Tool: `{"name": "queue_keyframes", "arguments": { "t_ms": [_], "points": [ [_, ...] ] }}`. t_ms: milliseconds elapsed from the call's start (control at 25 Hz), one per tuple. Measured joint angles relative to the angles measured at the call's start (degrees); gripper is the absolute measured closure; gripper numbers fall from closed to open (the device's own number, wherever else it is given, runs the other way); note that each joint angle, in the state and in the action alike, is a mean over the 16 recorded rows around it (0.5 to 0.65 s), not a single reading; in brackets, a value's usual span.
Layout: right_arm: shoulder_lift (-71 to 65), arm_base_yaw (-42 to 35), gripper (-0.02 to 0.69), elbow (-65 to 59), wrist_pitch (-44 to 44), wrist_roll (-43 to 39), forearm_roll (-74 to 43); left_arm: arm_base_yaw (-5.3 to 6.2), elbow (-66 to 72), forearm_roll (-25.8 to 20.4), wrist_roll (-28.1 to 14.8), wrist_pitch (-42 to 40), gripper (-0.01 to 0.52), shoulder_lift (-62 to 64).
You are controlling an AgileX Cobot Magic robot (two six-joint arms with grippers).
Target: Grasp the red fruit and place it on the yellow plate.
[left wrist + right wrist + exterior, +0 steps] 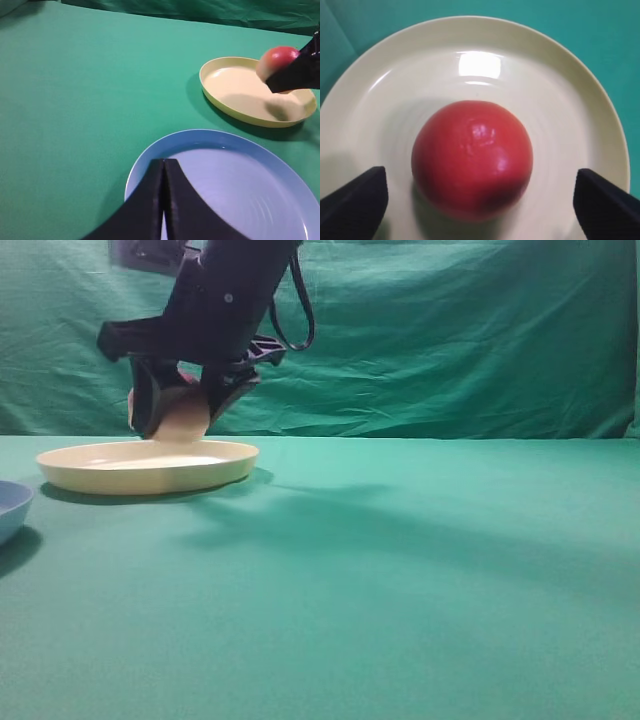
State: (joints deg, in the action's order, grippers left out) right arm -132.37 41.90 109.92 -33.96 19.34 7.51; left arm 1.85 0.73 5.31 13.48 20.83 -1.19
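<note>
the right end effector point(175, 405) is hanging over the yellow plate point(225, 462) near the bench's far left edge, and the red fruit point(472, 159) is sitting between its two dark fingers point(352, 200), which are standing apart on either side of it in the right wrist view (whether they are pressing the fruit or standing clear of it, i cannot tell). in the exterior high view the fruit's pale base is showing just at the plate's rim line, so whether it is touching the plate is unclear. the left end effector point(163, 200) is hovering with its fingers pressed together, gripping nothing, over a light blue dish point(150, 155) that is lying just beside the yellow plate at the bench's left edge.
</note>
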Motion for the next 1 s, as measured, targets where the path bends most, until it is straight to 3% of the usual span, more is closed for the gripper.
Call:
{"name": "queue_keyframes", "arguments": {
  "t_ms": [120, 200, 720, 840, 1000],
  "points": [
    [1.9, 0.0, 0.066, 0.0, -0.9, 0.0, -1.3, 0.0, 0.0, 0.0, 0.0, 0.0, 0.514, 0.0],
    [3.7, 0.1, 0.108, 0.1, -2.1, 0.0, -2.2, 0.0, 0.0, 0.0, 0.0, 0.0, 0.514, 0.0],
    [21.5, 0.1, 0.597, 0.4, -17.4, -7.0, -5.0, 0.0, 0.0, 0.0, 0.0, 0.0, 0.514, 0.0],
    [24.6, 0.1, 0.65, 0.4, -22.3, -9.9, -5.4, 0.0, 0.0, 0.0, 0.0, 0.0, 0.514, 0.0],
    [27.6, 0.1, 0.665, 0.4, -28.5, -14.3, -6.5, 0.0, 0.0, 0.0, 0.0, 0.0, 0.514, 0.0]
  ]
}}
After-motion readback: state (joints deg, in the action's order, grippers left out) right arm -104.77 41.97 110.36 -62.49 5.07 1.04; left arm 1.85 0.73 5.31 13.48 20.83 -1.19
